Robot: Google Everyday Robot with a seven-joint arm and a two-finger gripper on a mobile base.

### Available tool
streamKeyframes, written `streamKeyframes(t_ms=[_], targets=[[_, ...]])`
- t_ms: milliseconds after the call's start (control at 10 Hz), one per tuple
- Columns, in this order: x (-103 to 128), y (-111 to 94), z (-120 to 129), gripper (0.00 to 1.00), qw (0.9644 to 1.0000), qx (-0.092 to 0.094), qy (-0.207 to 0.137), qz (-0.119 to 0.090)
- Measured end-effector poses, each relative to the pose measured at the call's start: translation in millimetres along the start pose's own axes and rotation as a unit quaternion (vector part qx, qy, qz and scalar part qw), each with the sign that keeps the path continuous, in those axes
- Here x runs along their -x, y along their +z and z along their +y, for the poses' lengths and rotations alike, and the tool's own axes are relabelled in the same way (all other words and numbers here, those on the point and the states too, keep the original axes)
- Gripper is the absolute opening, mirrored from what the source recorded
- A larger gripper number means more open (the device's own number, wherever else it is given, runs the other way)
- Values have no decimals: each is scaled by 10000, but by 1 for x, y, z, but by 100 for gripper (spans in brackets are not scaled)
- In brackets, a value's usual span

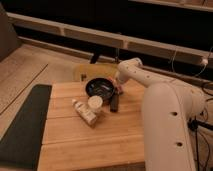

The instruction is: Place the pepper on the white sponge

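A: Where the white arm (150, 82) bends down at the far edge of the worktop (100, 135), a small red-orange spot, the pepper (120, 89), shows just beside the gripper (118, 85), at the right rim of the dark bowl (100, 89).

B: Is it held?

A: That cannot be told. The jaws are hidden behind the arm's wrist, and whether they are open, closed or gripping the pepper is not visible.

B: What lies around it?

A: The dark bowl sits at the back of the worktop, with something dark inside that is too blurred to name. Just in front of the pepper a black rectangular bar (114, 101) lies lengthwise, touching or nearly touching the bowl's right side. Left of the bar stands a round cream cup (95, 102), close against the bowl's front rim. A pale bottle (84, 112) lies on its side, slanting from the cup's left toward the front.

B: And farther out?

A: A yellow board (85, 72) shows behind the bowl, past the worktop's far edge. A dark mat (22, 125) runs along the worktop's left side. The robot's large white body (172, 130) fills the right foreground, covering the worktop's right edge. No white sponge can be made out among these things.
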Motion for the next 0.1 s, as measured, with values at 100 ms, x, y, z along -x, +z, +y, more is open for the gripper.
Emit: streamKeyframes(t_ms=[100], targets=[[1, 0, 1, 66, 10000, 3, -8, -3]])
